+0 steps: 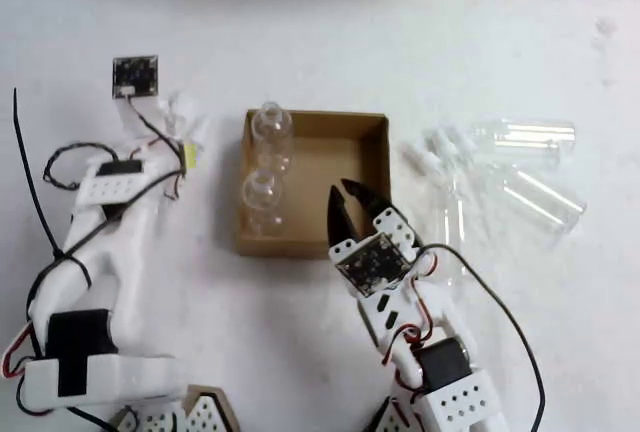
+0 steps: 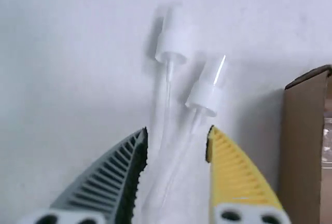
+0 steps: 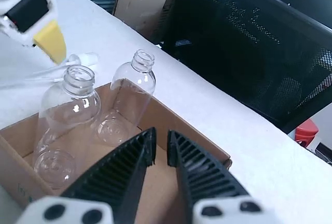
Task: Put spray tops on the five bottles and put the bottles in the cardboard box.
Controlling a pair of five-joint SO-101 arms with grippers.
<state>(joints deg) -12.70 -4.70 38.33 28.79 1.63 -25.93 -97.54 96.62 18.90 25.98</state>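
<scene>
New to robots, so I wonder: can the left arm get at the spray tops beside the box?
Probably yes: the left tool is open right above two spray tops, their tubes between its jaws, nothing covering them.

White counter [image 1: 320, 42], brown box [image 1: 318, 118], clear bottles [image 1: 270, 132], white tops [image 2: 171, 42]; left end effector [image 2: 176, 133] ribbed grey and yellow, right end effector [image 3: 160, 133] ribbed black.

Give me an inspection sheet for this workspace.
Surface: white table.
Job's things: cardboard box holds two uncapped bottles; more bottles lie beside it, on the right arm's side; several spray tops on the table.
Clutter: nothing seen.
Grippers: left gripper open astride two spray tops' tubes; right gripper slightly open, empty, above the box.
Cables: black cable along the left arm.
Surroundings: black mesh chair beyond the table.
</scene>
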